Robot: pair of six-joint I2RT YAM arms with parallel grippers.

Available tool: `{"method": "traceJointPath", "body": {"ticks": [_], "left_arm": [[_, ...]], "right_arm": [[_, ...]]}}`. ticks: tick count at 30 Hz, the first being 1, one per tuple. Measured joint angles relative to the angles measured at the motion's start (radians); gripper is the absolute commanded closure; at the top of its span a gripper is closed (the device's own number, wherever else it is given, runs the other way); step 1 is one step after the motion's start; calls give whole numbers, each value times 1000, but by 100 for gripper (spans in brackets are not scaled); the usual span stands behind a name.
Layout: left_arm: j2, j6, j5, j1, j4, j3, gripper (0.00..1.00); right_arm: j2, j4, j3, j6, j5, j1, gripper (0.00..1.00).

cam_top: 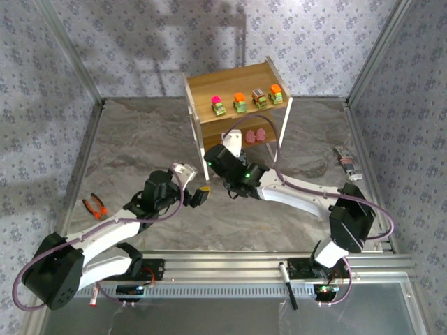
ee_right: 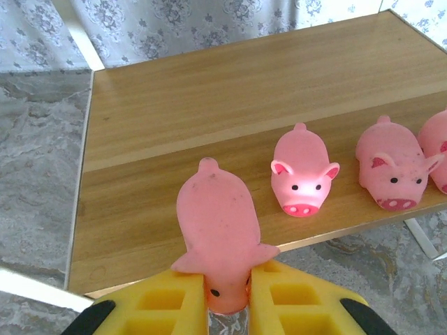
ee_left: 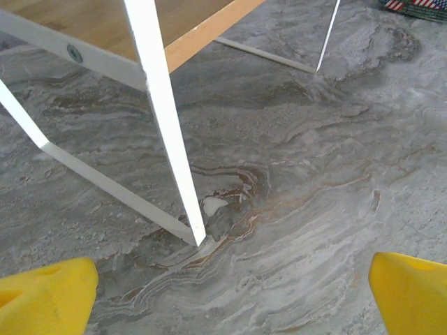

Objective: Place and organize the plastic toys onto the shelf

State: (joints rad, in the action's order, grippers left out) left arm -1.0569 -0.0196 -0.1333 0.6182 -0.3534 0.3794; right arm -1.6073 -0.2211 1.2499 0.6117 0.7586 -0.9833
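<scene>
The shelf (cam_top: pixel 198 84) stands at the back centre, with several little cars (cam_top: pixel 239 103) lined up on its top tier. My right gripper (ee_right: pixel 228 300) is shut on the snout of a pink pig toy (ee_right: pixel 216 223), held tail-forward over the front left part of the lower tier (ee_right: pixel 174 105). Three more pink pigs (ee_right: pixel 302 174) (ee_right: pixel 394 164) (ee_right: pixel 436 150) stand in a row to its right, facing the front edge. My left gripper (ee_left: pixel 230 307) hangs open and empty over the marble table, near the shelf's front left leg (ee_left: pixel 167 139).
Orange-handled pliers (cam_top: pixel 94 206) lie at the left of the table. A small striped object (cam_top: pixel 347 162) lies at the right. A marker (cam_top: pixel 288 283) rests on the front rail. Patterned walls close in the table on three sides.
</scene>
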Motion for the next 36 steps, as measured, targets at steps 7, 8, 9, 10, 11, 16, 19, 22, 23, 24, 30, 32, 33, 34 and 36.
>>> {"method": "traceJointPath", "body": {"ticks": [7,8,9,10,11,16,19,22,23,24,30,32,33,34,36], "left_arm": [[-21,3,11,42,-77,-29,0],[-26,3,12,48,-87,-36,1],[-32,3,16,55,-100,-44,0],[-37,3,19,59,-107,-50,0],[-44,2,20,64,-117,-57,0],[-75,-13,30,70,-158,-77,0],[-93,-17,35,70,-181,-82,0],[-98,-17,42,70,-193,-85,0],[-98,-18,45,70,-201,-87,0],[-98,-20,47,70,-207,-89,0],[-98,-21,56,70,-228,-93,0],[-98,-23,60,70,-227,-93,0],[-98,-24,61,70,-228,-93,0],[-98,-24,64,70,-227,-93,0],[-98,-24,69,70,-228,-93,1]], "right_arm": [[-64,7,32,0,-14,33,80],[-74,9,39,0,-15,37,80],[-86,11,47,0,-17,40,80],[-97,12,55,0,-18,43,80],[-108,16,63,0,-22,47,80],[-140,30,79,0,-36,62,80],[-163,35,104,0,-41,75,80],[-180,41,120,0,-45,86,80],[-184,42,124,0,-45,89,80],[-188,42,127,0,-45,92,80],[-196,41,141,0,-46,101,80],[-200,41,145,1,-48,103,80],[-203,40,147,1,-48,104,80],[-206,40,149,1,-48,104,80],[-211,39,153,1,-48,104,79]]}}
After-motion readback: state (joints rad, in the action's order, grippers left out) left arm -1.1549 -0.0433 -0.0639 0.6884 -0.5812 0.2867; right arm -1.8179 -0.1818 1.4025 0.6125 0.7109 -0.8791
